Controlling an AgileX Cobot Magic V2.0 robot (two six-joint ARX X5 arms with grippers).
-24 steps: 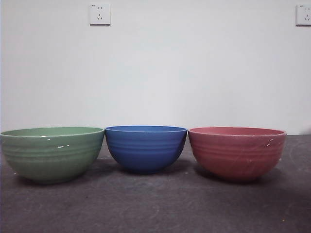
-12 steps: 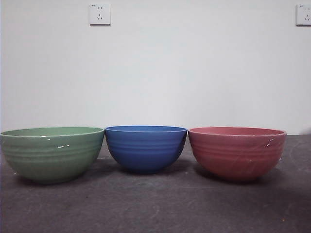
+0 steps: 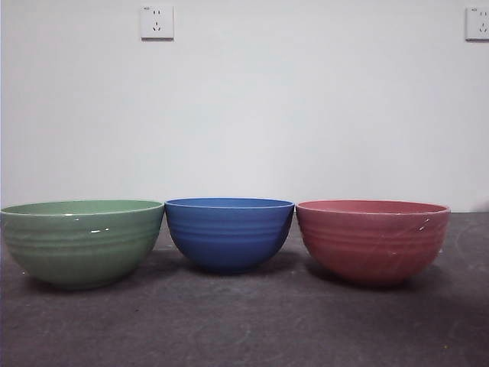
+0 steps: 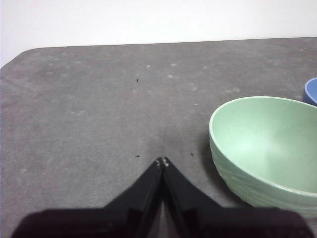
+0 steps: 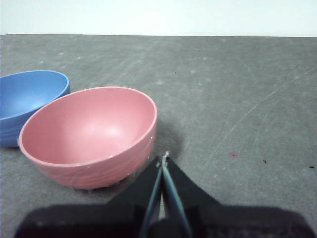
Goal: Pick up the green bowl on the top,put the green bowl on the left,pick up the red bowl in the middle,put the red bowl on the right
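The green bowl (image 3: pixel 80 241) stands upright on the dark table at the left of the front view. The red bowl (image 3: pixel 372 239) stands upright at the right. A blue bowl (image 3: pixel 229 232) stands between them. All three are side by side and empty. No arm shows in the front view. My left gripper (image 4: pixel 162 162) is shut and empty, above the table beside the green bowl (image 4: pixel 267 144). My right gripper (image 5: pixel 163 158) is shut and empty, close to the rim of the red bowl (image 5: pixel 91 134).
The blue bowl also shows in the right wrist view (image 5: pixel 27 101) next to the red one, and its edge shows in the left wrist view (image 4: pixel 311 91). A white wall with two sockets (image 3: pixel 157 22) stands behind the grey table (image 3: pixel 244 329).
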